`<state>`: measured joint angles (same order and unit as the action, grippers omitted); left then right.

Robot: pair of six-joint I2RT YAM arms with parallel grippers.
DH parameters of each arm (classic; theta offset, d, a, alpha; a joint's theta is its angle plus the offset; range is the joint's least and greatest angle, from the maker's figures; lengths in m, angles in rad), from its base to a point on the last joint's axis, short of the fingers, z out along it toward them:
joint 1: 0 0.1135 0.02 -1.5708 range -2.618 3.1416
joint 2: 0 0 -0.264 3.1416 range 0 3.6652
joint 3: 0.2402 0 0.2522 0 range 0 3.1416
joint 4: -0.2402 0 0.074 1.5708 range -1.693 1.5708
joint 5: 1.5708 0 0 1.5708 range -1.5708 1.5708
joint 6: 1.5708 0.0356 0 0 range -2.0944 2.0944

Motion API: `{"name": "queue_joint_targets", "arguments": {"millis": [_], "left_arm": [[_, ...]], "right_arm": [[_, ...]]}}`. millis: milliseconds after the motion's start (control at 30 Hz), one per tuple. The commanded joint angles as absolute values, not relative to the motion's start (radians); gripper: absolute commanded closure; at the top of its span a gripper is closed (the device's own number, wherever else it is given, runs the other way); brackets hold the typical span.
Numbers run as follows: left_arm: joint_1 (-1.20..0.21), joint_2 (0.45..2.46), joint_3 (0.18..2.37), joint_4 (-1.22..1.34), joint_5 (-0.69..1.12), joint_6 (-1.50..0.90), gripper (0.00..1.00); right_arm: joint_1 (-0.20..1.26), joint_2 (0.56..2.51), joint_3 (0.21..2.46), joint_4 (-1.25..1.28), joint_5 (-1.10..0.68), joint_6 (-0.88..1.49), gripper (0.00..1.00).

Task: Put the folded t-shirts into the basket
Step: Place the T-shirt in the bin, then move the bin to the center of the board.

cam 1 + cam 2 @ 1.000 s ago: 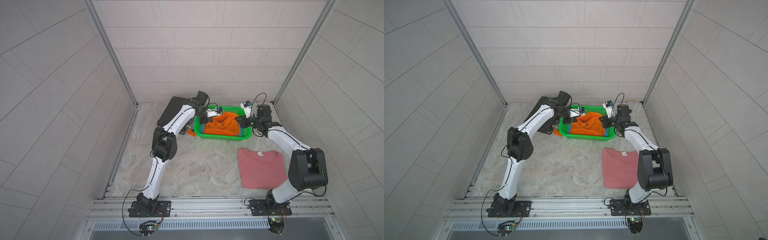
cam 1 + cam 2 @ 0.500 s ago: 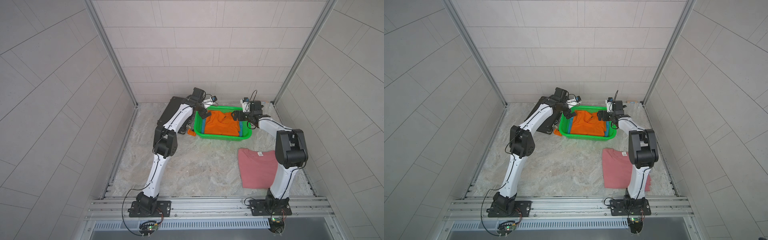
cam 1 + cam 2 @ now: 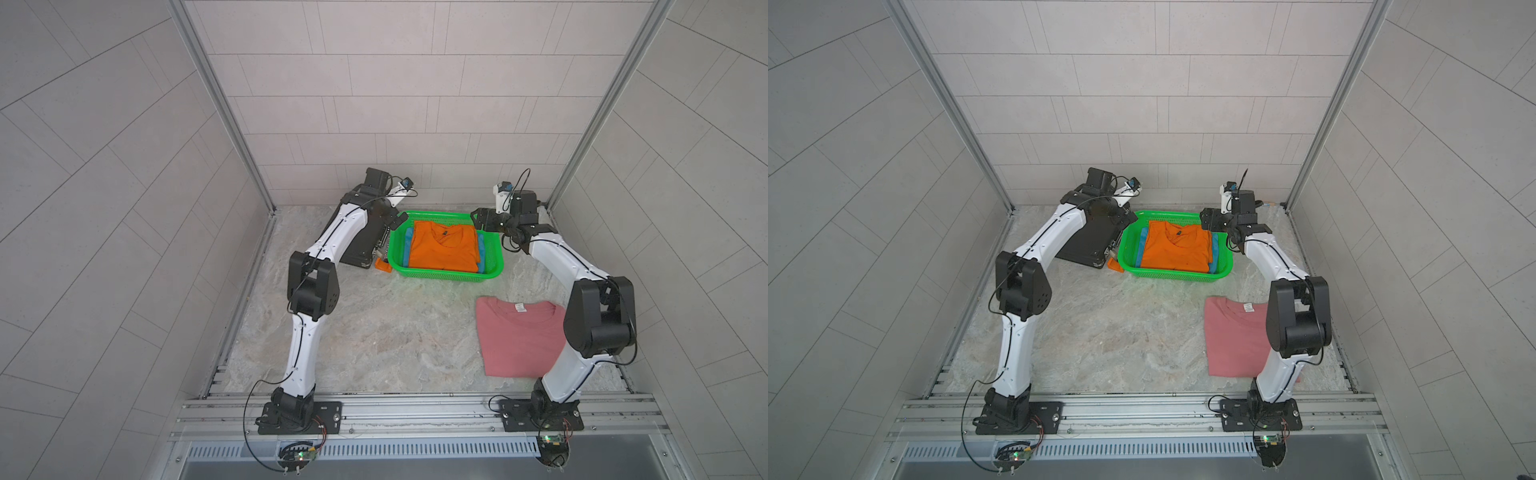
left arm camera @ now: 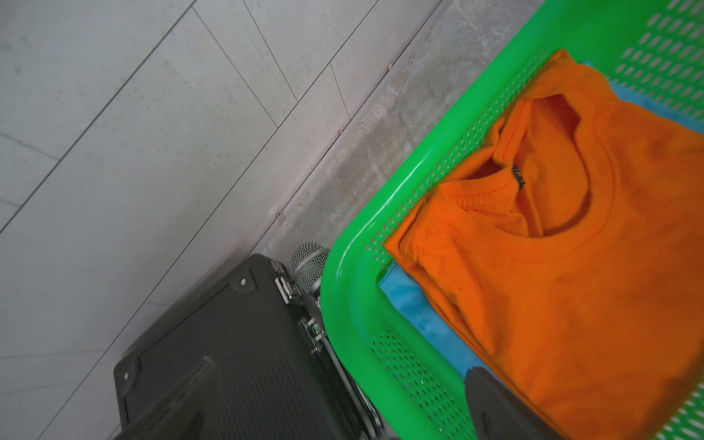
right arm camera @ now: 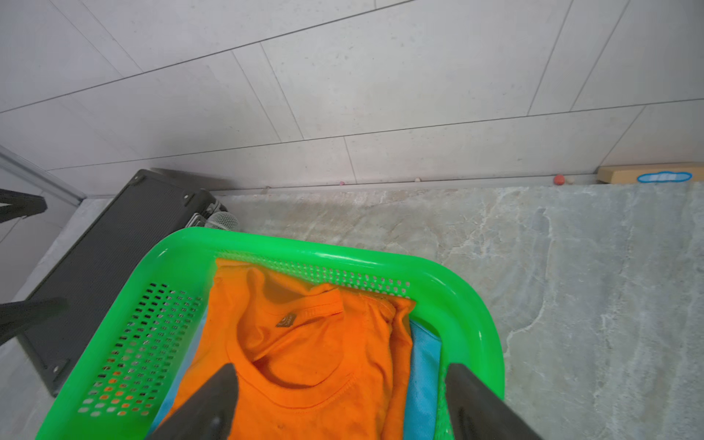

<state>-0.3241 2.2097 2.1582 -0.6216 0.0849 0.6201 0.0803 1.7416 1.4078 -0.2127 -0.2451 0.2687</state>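
**Shirts: pink shirt (image 3: 519, 336) is not in yet**

Orange shirt (image 3: 442, 249) lies on blue shirt (image 5: 423, 365) in the basket (image 3: 449, 277). The pink shirt lies flat on the table (image 3: 374, 332). Left gripper (image 3: 395, 224) and right gripper (image 5: 341, 367) are spread, empty. Cloth looks light and floppy; pinch both side edges.

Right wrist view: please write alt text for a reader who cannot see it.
A folded orange t-shirt lies on a blue t-shirt inside a green perforated basket, with the right gripper open above them. A black hard case lies beside the basket.
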Motion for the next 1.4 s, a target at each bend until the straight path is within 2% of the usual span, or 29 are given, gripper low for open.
{"name": "queue_joint_targets", "arguments": {"millis": [0, 67, 133, 267, 367, 467, 567, 700, 833, 900, 967, 1200, 1300, 1367], "left_arm": [[-0.302, 2.051, 2.061, -0.704, 0.204, 0.502, 0.0], [-0.281, 1.978, 1.987, -0.711, 0.301, 0.422, 0.0], [-0.264, 1.913, 1.905, -0.68, 0.405, 0.309, 0.06], [-0.247, 1.801, 1.75, -0.6, 0.529, 0.066, 0.15], [-0.248, 1.74, 1.627, -0.553, 0.553, -0.037, 0.16], [-0.258, 1.696, 1.499, -0.464, 0.458, -0.064, 0.16], [-0.261, 1.718, 1.491, -0.49, 0.357, -0.091, 0.19], [-0.271, 1.755, 1.482, -0.489, 0.288, -0.106, 0.19], [-0.304, 1.836, 1.539, -0.515, 0.186, -0.116, 0.19], [-0.318, 1.891, 1.593, -0.562, 0.158, -0.124, 0.21], [-0.324, 1.948, 1.636, -0.586, 0.149, -0.131, 0.29], [-0.352, 2.042, 1.697, -0.586, 0.105, -0.132, 0.33], [-0.365, 2.074, 1.721, -0.587, 0.101, -0.126, 0.52], [-0.376, 2.091, 1.732, -0.593, 0.095, -0.124, 0.58]], "right_arm": [[0.099, 1.74, 1.455, -0.342, -0.315, 0.33, 0.26], [0.115, 1.766, 1.5, -0.388, -0.382, 0.356, 0.42], [0.141, 1.801, 1.544, -0.424, -0.401, 0.357, 0.45], [0.155, 1.818, 1.573, -0.493, -0.233, 0.423, 0.44], [0.156, 1.76, 1.541, -0.542, -0.203, 0.453, 0.34], [0.166, 1.677, 1.504, -0.644, -0.188, 0.446, 0.32], [0.187, 1.649, 1.5, -0.751, -0.143, 0.442, 0.33], [0.235, 1.621, 1.478, -0.842, 0.025, 0.481, 0.31], [0.199, 1.585, 1.429, -0.874, 0.169, 0.5, 0.29], [0.174, 1.582, 1.421, -0.886, 0.18, 0.487, 0.29], [0.161, 1.594, 1.417, -0.89, 0.184, 0.473, 0.29], [0.132, 1.711, 1.472, -0.916, 0.235, 0.433, 0.29], [0.122, 1.765, 1.505, -0.917, 0.224, 0.414, 0.29], [0.109, 1.802, 1.521, -0.918, 0.194, 0.409, 0.31]]}}
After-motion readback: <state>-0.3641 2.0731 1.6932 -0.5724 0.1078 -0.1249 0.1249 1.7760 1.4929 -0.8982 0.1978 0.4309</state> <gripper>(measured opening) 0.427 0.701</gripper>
